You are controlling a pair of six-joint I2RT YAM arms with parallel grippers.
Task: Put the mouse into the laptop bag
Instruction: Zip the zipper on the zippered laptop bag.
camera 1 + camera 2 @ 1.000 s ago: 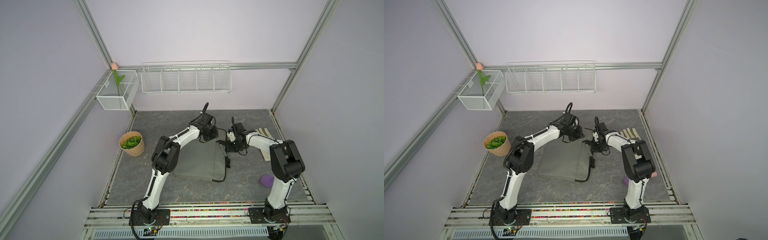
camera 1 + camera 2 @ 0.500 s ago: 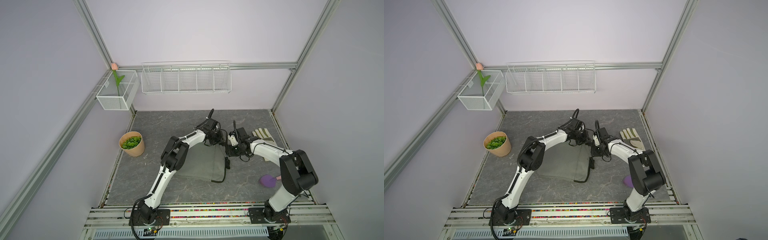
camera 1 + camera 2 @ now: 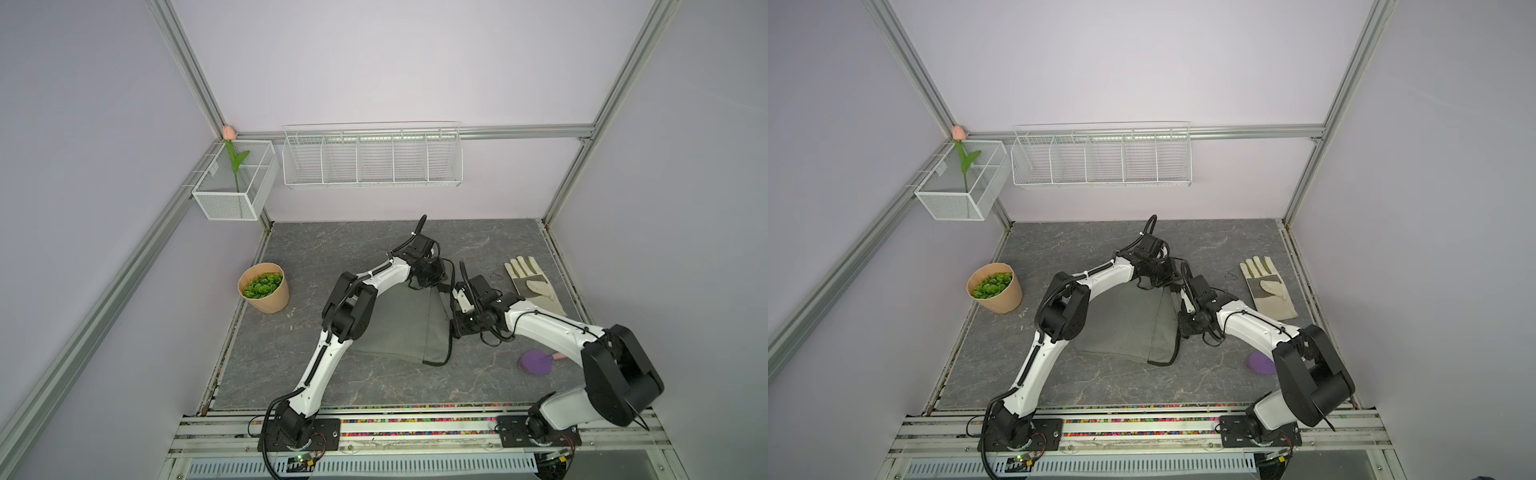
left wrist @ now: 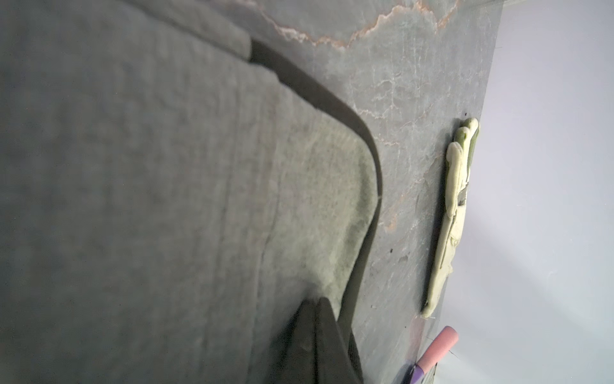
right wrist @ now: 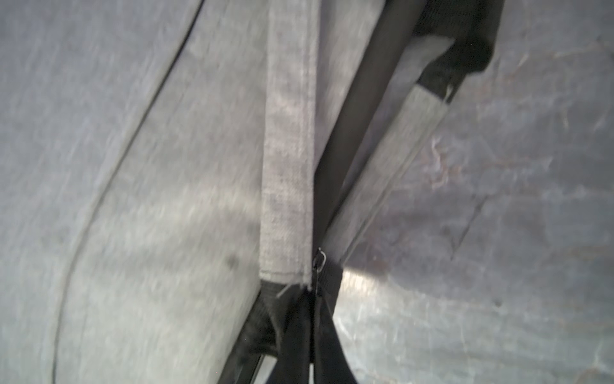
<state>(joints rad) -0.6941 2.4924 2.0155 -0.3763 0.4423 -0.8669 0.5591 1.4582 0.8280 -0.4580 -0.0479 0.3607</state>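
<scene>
Step judged: laptop bag (image 3: 399,324) being unzipped, flat mid-table | mouse not seen in any view | right gripper (image 5: 312,299) clamped on zipper pull (image 5: 319,262) | left gripper (image 4: 315,304) closed at bag corner | pull is best drawn along the zipper line, corner kept pinned

L claw (image 4: 315,309), R claw (image 5: 312,301): both closed.

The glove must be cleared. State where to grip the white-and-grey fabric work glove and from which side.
Grip the white-and-grey fabric work glove by its cuff, the end nearest the front rail, probably from above on its inner side. It lies flat on the grey marbled tabletop, fingers toward the back wall, with the side wall close to its outer edge.
</scene>
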